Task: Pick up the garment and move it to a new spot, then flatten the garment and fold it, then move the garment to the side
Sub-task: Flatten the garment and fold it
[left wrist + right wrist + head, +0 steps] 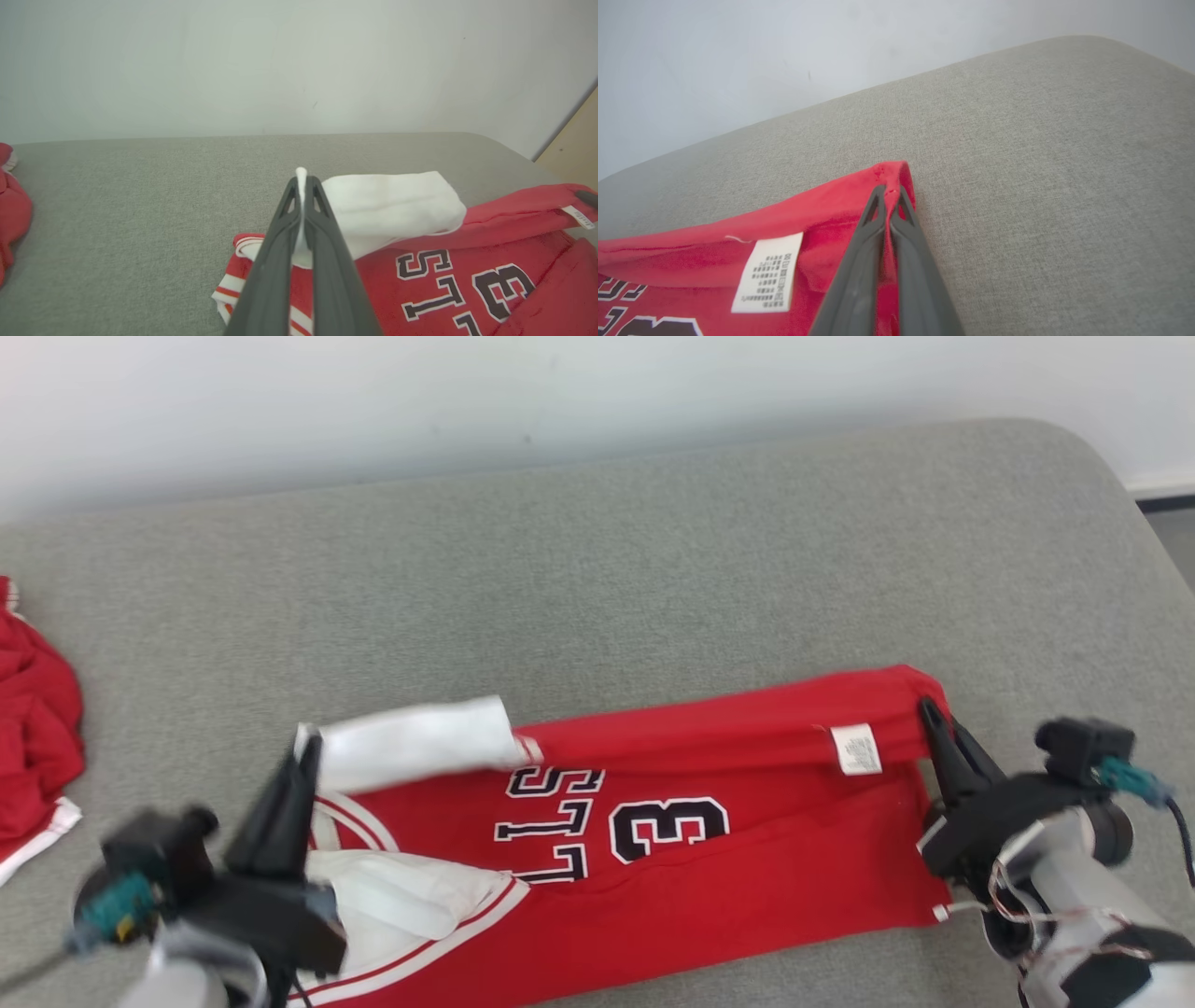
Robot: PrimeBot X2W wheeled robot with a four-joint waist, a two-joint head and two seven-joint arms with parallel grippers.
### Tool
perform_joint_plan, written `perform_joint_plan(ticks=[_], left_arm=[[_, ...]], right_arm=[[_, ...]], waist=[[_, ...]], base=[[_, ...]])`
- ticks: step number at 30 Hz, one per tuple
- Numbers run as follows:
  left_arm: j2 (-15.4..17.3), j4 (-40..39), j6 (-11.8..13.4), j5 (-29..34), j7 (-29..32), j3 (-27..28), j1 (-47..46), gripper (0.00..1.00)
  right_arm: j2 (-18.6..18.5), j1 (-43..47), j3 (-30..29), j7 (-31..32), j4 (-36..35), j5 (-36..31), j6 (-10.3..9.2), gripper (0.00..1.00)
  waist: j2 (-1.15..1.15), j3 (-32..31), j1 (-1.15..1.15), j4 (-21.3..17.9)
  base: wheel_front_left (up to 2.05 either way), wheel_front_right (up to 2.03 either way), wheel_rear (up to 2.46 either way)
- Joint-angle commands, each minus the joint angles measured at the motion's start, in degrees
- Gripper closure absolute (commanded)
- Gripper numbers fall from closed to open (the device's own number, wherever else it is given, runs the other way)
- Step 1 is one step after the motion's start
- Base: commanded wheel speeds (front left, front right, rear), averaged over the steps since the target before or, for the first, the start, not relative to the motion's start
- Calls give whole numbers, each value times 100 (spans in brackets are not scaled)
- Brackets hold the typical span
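Across the near side of the grey padded table (653, 569), head view, the red jersey (728, 877) lies stretched between both arms, which reach in from the lower corners. Left wrist view: the left gripper (302, 184) is pinched together on the jersey's white flap (392, 200). Right wrist view: the right gripper (889, 193) is clamped on the red hem corner beside the label (768, 273).

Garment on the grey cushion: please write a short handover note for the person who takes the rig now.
Left tool: shut on the white part of the garment.
Right tool: shut on its red hem corner.
The garment lies spread on the grey cushion, far edge raised between the tools.
Done, it seems: moving, flattening.
Left: complete the fold, then move it aside.
Another red cloth lies at the cushion's left edge.
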Motion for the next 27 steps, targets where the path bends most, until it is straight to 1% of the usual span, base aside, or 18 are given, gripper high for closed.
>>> perform_joint_plan(ticks=[1,3,4,7,10,11,15,16,17,18,19,24,27], left_arm=[[37,-206,81,78,-46,1,296,100],[-2,-431,184,140,-70,-45,597,100],[-72,-587,280,200,-86,-78,836,100],[-169,-642,383,233,-94,-84,1147,100],[-373,-577,390,213,-107,-97,1384,100],[-377,-527,381,270,-110,-115,1441,100],[-567,-264,359,413,-111,-66,1567,100],[-605,-187,351,449,-112,-8,1588,100],[-644,-125,334,535,-112,55,1612,100],[-701,-94,313,619,-113,123,1635,54],[-772,-85,298,659,-112,211,1665,0],[-1050,-192,216,1153,-109,799,1815,0],[-1205,-306,190,1496,-109,1188,1935,0]], right_arm=[[-49,225,-103,-25,-156,48,-14,100],[-64,470,-225,-24,-352,97,-14,100],[-119,696,-352,-20,-517,97,-14,100],[-131,1043,-523,-19,-687,131,-14,100],[-158,1280,-630,12,-712,90,-14,100],[-160,1335,-664,31,-703,70,-14,100],[-87,1501,-777,161,-675,24,-14,100],[-79,1521,-806,177,-666,-13,-14,76],[-65,1534,-832,169,-686,-49,-14,5],[-46,1556,-862,168,-702,-71,-14,0],[-33,1578,-888,171,-722,-82,-14,0],[-72,1681,-1079,135,-919,-230,-14,0],[-107,1710,-1174,242,-973,-367,-14,0]], waist=[[1,-131,1,131],[1,-165,1,178],[1,-197,1,242],[1,-233,1,320],[1,-263,1,362],[1,-270,1,370],[1,-299,1,398],[1,-310,1,402],[1,-327,1,405],[1,-341,1,407],[1,-364,1,412],[1,-479,1,465],[1,-549,1,511]], base=[[0,0,0],[0,0,0],[0,0,0],[0,0,0],[0,0,0],[0,0,0],[0,0,0],[0,0,0],[0,0,0],[0,0,0],[0,0,0],[0,0,0],[0,0,0]])
